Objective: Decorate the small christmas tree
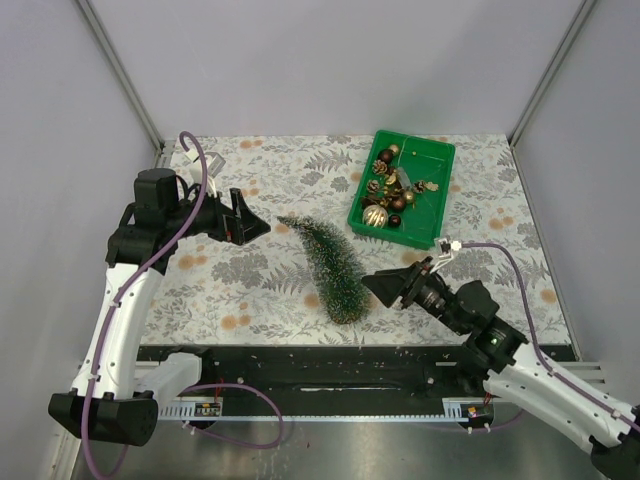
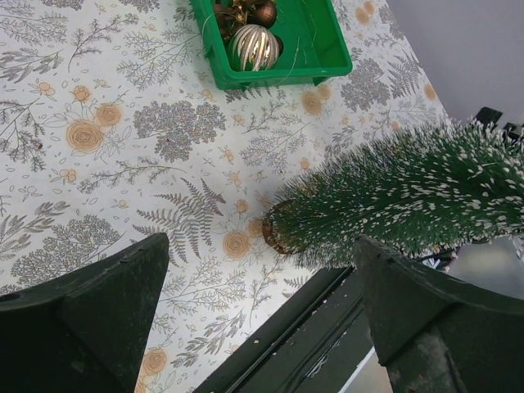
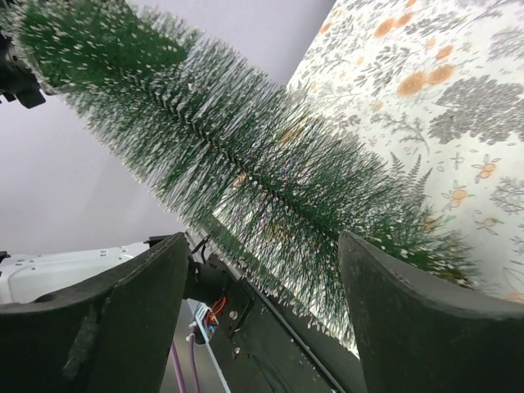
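green bristles, white-flecked tips: the small christmas tree (image 1: 330, 265) stands upright on the desk (image 1: 260, 290), roughly mid-desk. its tip points up and its wide end sits at the near edge. the brown disc base (image 2: 274, 232) shows in the left wrist view, close to the near edge of the floral covering.

tree vs jaws:
- left jaws: spread wide, holding nothing. they sit left of the tree tip, apart from it, no contact. in the left wrist view both dark fingers (image 2: 90, 319) frame the lower corners and the tree runs across the right half beyond them.
- right jaws: also spread wide, gripping nothing. they are just right of the tree's wide end, nose toward it. top view cannot settle touching or not. in the right wrist view the bristles fill the gap between the two fingers (image 3: 106, 327), and neither pad is closed on them.
- the tree stands between the two sets of jaws.

counts:
- tree: 1
- green bin (image 1: 428, 160): 1, far side of the desk, just right of centre, apart from the tree
- ornaments in the bin: heaped at its near-left end, too small and overlapped for a firm count. one silver ribbed ball (image 2: 254, 47) reads clearly, with brown and gold ones beside it.
- arms: 2
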You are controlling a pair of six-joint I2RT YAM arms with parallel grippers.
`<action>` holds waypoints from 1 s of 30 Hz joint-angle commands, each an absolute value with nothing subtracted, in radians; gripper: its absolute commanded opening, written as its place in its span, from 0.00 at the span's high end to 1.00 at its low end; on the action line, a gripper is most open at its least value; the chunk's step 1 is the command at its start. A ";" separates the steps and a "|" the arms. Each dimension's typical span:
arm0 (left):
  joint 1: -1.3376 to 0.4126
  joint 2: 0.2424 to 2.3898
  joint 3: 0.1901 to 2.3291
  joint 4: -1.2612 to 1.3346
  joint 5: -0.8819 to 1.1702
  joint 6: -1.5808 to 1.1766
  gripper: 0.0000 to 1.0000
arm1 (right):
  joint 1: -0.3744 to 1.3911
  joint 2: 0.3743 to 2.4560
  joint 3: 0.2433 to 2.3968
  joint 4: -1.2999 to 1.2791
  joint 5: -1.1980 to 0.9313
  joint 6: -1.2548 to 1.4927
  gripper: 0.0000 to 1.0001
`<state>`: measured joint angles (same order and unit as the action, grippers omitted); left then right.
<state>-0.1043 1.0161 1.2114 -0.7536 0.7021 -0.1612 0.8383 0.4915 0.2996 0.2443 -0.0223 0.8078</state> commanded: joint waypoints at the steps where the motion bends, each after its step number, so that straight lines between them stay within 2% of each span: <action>1: -0.109 1.019 1.238 -0.718 0.681 -0.141 0.01 | 0.845 0.373 0.423 -0.030 0.095 0.712 0.16; 5: -0.109 1.017 1.233 -0.715 0.669 -0.126 0.01 | 0.844 0.386 0.563 -0.198 0.311 0.641 0.15; 9: -0.109 1.015 1.221 -0.716 0.666 -0.118 0.01 | 0.835 0.648 0.791 -0.229 0.443 0.530 0.14; 12: -0.109 1.008 1.209 -0.718 0.654 -0.109 0.01 | 0.741 0.939 1.015 -0.287 0.385 0.463 0.13; 16: -0.109 1.006 1.195 -0.716 0.634 -0.089 0.01 | 0.453 1.302 1.286 -0.388 0.099 0.469 0.17; 19: -0.109 1.009 1.183 -0.718 0.627 -0.078 0.01 | 0.400 1.501 1.452 -0.478 0.170 0.358 0.24; 24: -0.109 1.020 1.167 -0.730 0.618 -0.052 0.01 | 0.390 1.725 1.568 -0.590 0.268 0.236 0.28; 30: -0.109 1.034 1.164 -0.729 0.626 -0.048 0.01 | 0.385 1.828 1.514 -0.572 0.284 0.210 0.29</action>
<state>-0.1059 1.0237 1.1664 -0.7609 0.6353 -0.0689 0.3862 1.8118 1.5078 -0.5510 0.2333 0.2714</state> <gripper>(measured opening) 0.988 0.722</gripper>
